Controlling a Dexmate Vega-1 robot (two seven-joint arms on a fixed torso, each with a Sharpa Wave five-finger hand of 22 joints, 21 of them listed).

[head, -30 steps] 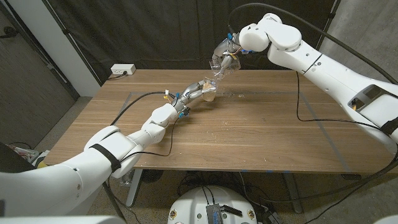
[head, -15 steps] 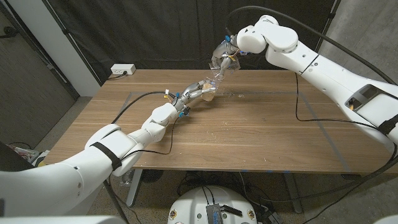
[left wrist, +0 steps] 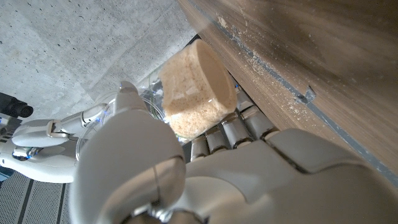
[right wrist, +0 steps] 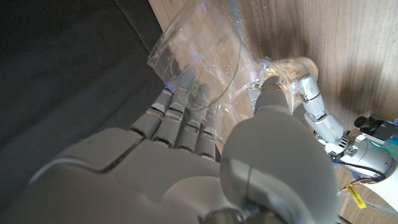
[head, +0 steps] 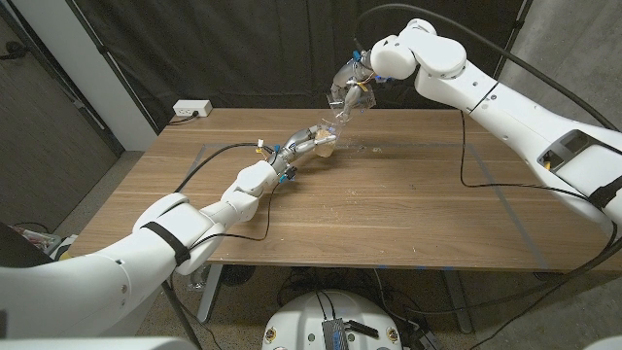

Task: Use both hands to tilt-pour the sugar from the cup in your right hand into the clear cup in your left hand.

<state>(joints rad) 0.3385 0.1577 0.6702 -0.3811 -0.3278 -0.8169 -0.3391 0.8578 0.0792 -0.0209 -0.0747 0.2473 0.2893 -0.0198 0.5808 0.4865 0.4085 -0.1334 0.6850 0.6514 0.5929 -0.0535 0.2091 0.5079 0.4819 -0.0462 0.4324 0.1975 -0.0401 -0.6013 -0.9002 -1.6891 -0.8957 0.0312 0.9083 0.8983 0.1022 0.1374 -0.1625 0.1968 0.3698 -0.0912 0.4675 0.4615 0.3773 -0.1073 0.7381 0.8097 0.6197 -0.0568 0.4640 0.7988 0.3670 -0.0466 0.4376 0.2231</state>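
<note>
Sugar [left wrist: 198,93] in clear cup [head: 326,144], left robot hand [head: 303,146] gripping.

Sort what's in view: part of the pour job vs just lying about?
Job:
- right hand, holding the tilted pouring cup
- left hand, holding the clear cup, which has sugar in it

Lying about:
- power strip at the table's far left corner
- black cables trailing over the table
- scattered grains on the wood
</note>
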